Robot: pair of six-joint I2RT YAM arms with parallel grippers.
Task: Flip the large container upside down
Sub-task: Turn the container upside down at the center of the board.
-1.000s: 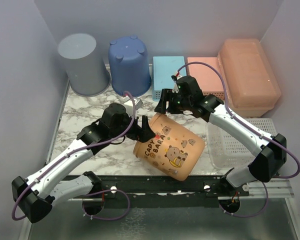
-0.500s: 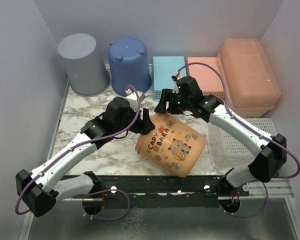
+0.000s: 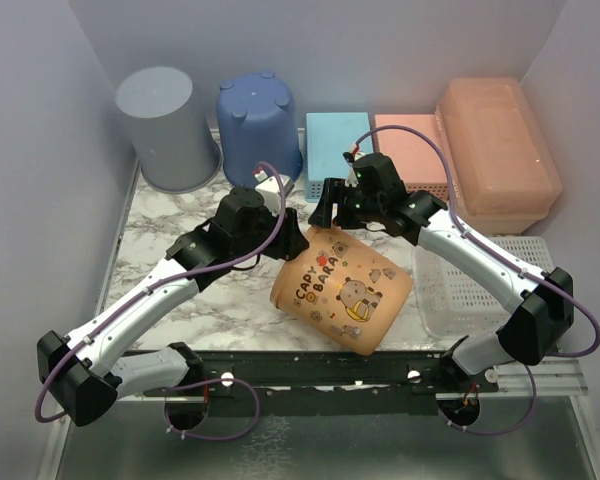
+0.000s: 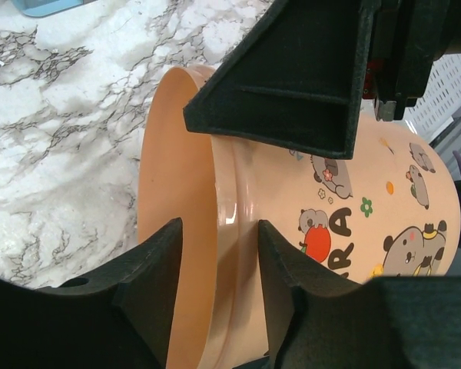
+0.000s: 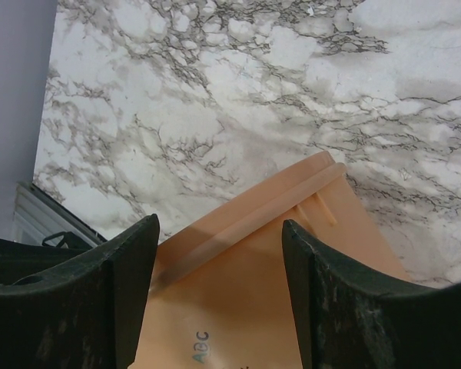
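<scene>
The large container, a translucent peach-orange lidded box, stands at the back right, away from both grippers. A round orange bucket with capybara pictures lies tilted on its side mid-table. My left gripper straddles its rim, one finger inside and one outside, closing on it. My right gripper hovers open just over the far side of the rim; in the right wrist view the bucket lies between its spread fingers.
An upturned grey bucket and an upturned blue bucket stand at the back left. A blue box and a pink perforated basket sit at the back. A clear mesh basket lies at the right.
My left gripper has moved slightly up and toward the back, closing on the bucket's rim, and the bucket has turned a little. The right arm has not moved.
</scene>
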